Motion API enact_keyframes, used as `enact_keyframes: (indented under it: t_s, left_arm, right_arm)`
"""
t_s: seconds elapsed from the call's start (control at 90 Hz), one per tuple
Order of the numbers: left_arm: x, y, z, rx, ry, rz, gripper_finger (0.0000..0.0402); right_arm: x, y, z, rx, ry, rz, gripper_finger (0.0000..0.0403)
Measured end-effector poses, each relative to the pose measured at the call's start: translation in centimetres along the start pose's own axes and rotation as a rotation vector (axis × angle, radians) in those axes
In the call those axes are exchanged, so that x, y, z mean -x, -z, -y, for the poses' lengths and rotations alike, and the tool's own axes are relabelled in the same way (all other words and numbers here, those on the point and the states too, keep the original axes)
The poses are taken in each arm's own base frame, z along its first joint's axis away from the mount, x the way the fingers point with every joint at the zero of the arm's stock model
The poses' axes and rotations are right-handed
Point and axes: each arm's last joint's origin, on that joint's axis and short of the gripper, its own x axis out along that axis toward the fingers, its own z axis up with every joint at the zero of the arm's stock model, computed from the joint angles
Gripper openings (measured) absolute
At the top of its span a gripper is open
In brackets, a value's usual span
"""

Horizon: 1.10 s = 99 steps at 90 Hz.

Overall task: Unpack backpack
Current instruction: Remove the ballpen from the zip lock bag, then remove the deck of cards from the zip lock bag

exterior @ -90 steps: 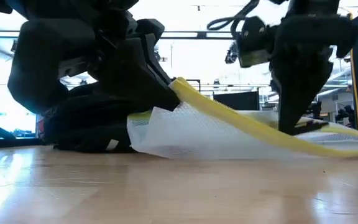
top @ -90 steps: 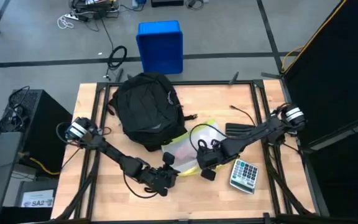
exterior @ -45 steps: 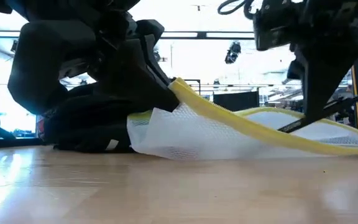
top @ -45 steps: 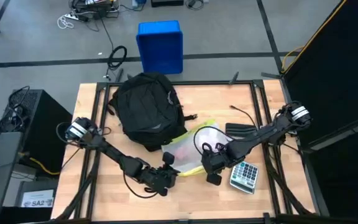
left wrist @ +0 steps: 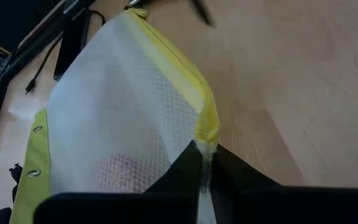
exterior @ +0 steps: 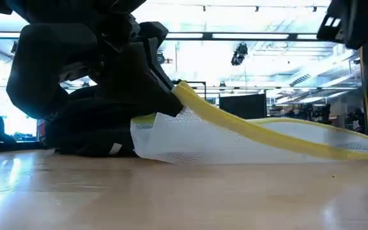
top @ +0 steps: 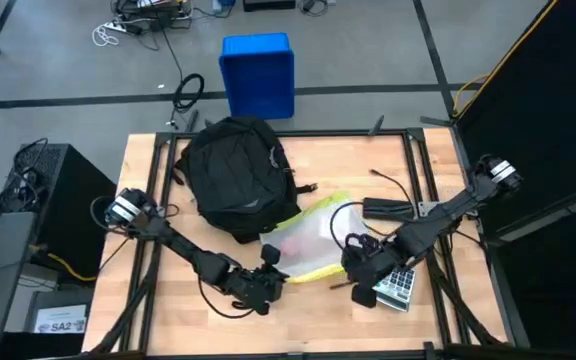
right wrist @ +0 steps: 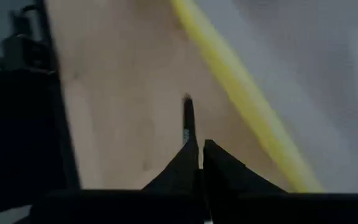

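Note:
The black backpack (top: 233, 175) lies on the table's far left part. Beside it, toward the right, lies a white mesh pouch with yellow trim (top: 313, 238). My left gripper (top: 271, 275) is shut on the pouch's near corner. My right gripper (top: 360, 287) hangs just off the pouch's near right edge, shut on a thin dark pen (top: 339, 285). In the right wrist view the pen (right wrist: 187, 115) sticks out past the fingertips, over bare wood beside the pouch's yellow edge (right wrist: 241, 99). My left gripper pinches the pouch's yellow-trimmed corner (left wrist: 206, 135) between its two fingers, coming from the table's left side. That corner (exterior: 185, 89) is raised off the table; the pouch's other end lies on the wood. My right gripper pinches one end of the pen (right wrist: 189, 134) between its fingertips, and the pen runs on along the fingers' line. The pen is clear of the table and the pouch.
A calculator (top: 396, 283) lies right beside my right gripper, at the near right. A flat black item with a cable (top: 388, 207) lies behind it. A blue bin (top: 258, 75) stands on the floor beyond the far edge. Bare wood shows along the near edge.
My right gripper has gone from over the pouch toward the table's near right, beside the calculator, carrying the pen away from the pouch; in the low view it has risen partly out of the picture. The pouch and my left gripper have kept still.

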Motion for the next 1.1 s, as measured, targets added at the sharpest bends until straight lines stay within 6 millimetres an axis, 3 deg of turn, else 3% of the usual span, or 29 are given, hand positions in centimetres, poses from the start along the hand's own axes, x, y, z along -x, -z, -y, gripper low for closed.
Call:
enact_keyframes:
  t_s: [0.178, 0.311, 0.478, 0.833, 1.1]
  left_arm:
    - [0.0, 0.0, 0.0, 0.006, 0.0, 0.0, 0.0]
    - [0.0, 0.0, 0.0, 0.007, 0.0, 0.0, 0.0]
    - [0.0, 0.0, 0.0, 0.008, 0.0, 0.0, 0.0]
    - [0.0, 0.0, 0.0, 0.008, 0.0, 0.0, 0.0]
    - [0.0, 0.0, 0.0, 0.008, 0.0, 0.0, 0.0]
  right_arm:
    - [-0.2, 0.3, -1.6, 0.034, -0.099, 0.036, 0.0]
    - [-0.5, 0.4, -1.6, 0.057, -0.053, 0.059, 0.0]
    - [-1.4, 0.1, -0.3, 0.089, 0.03, 0.126, 0.0001]
    - [-5.1, 0.6, 3.4, 0.036, -0.032, 0.109, 0.0001]
    - [-7.6, 1.1, 3.9, 0.034, -0.057, 0.089, 0.0]
